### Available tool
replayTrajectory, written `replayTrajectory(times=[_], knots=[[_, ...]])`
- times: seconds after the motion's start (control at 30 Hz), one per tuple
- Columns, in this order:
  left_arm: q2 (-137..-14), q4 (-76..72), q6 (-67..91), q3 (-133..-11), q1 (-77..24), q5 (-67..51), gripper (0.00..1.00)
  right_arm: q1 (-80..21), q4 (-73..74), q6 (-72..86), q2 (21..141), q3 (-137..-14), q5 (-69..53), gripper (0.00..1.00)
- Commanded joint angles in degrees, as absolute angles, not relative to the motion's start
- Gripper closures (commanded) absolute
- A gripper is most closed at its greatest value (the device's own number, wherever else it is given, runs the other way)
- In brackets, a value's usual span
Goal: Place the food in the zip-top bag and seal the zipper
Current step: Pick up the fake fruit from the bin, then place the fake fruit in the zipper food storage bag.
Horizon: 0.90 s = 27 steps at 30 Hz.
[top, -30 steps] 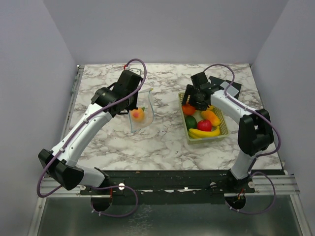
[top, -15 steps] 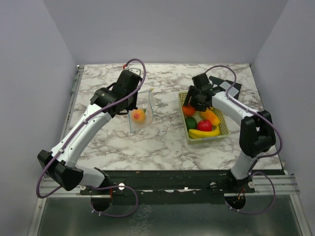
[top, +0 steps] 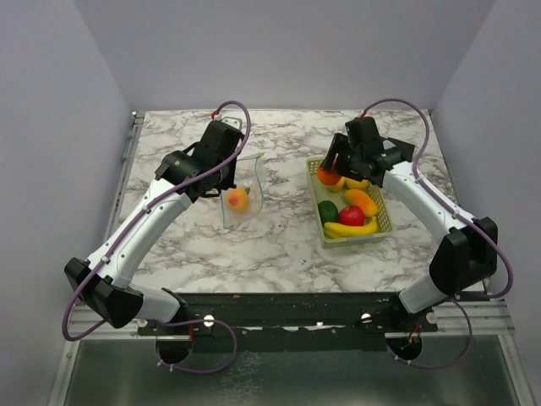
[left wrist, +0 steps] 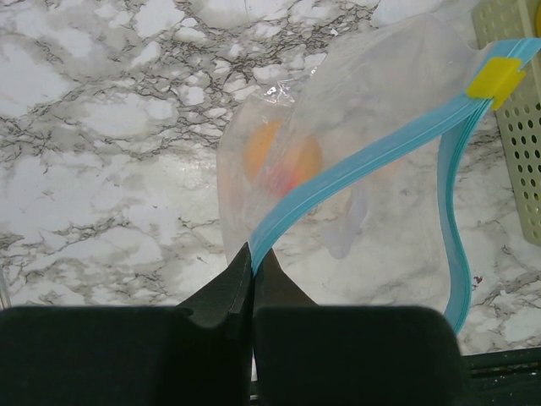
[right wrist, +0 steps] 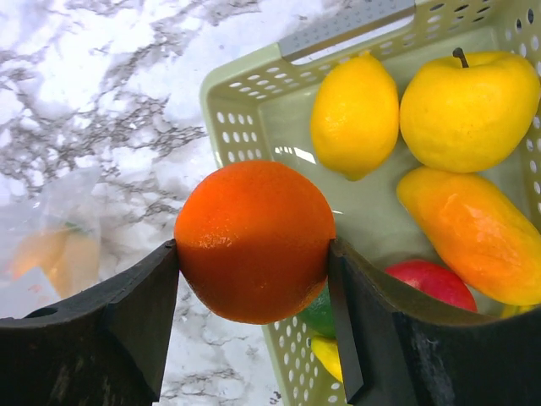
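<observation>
Step check from us: we'd call this mid-transfer in the loading part, nowhere near sealing yet. The right jaws are clamped on either side of an orange [right wrist: 254,228], holding it in the air over the basket [right wrist: 241,118] corner nearest the bag, so it's out of the basket but not yet across. The left jaws are pinched tight on the middle of one zipper [left wrist: 372,160] strip, holding the zip-top bag [left wrist: 380,93] up over the marble tabletop [left wrist: 101,127] with its mouth gaping and the two blue strips well apart. We can't tell if its bottom rests on the marble. Next move, as we read it: carry the orange to that opening and let go only once it's well inside, since the bag is floppy and hangs from one pinched spot, so a nudge on the rim could fold it shut. Counts: one bag, one basket, one yellow tab [left wrist: 494,78] on the zipper. Food: one orange-and-red piece [left wrist: 279,156] already in the bag, one orange in the jaws, and six in the basket. Those are a lemon [right wrist: 355,114], a yellow apple [right wrist: 469,110], a long orange-yellow piece [right wrist: 469,233], a red one [right wrist: 431,283], a green one [right wrist: 319,315] mostly hidden under the orange, and a banana [top: 348,228]. Eight in all by our count.
</observation>
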<state>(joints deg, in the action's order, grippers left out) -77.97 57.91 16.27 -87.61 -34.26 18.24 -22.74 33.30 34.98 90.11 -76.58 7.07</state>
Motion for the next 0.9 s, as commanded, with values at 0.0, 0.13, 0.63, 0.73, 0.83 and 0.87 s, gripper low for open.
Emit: replayTrajectory(times=[0.0,0.13,0.63,0.73,0.83,0.87], knots=[[-77.8,57.5,15.9,-88.2,-34.5,18.5,1.00,-23.1,33.4,31.6,85.7,-78.8,3.3,0.73],[-78.0,57.6,15.9,-88.3,-34.5,18.5,1.00,-24.9,31.9,29.6,82.6,-79.4,0.5,0.73],[-78.2,57.5,16.1,-88.3,-34.5,18.7,1.00,-42.3,25.6,24.1,76.3,-85.5,-4.6,0.72],[-78.1,57.6,16.1,-88.3,-34.5,18.7,1.00,-45.5,25.2,23.4,77.2,-86.8,-4.2,0.72],[-78.0,57.6,16.2,-88.3,-34.5,18.6,1.00,-47.8,25.2,22.9,78.2,-87.8,-3.7,0.72],[-78.0,57.6,16.2,-88.3,-34.4,18.5,1.00,-48.5,25.1,22.7,78.6,-88.0,-3.7,0.72]])
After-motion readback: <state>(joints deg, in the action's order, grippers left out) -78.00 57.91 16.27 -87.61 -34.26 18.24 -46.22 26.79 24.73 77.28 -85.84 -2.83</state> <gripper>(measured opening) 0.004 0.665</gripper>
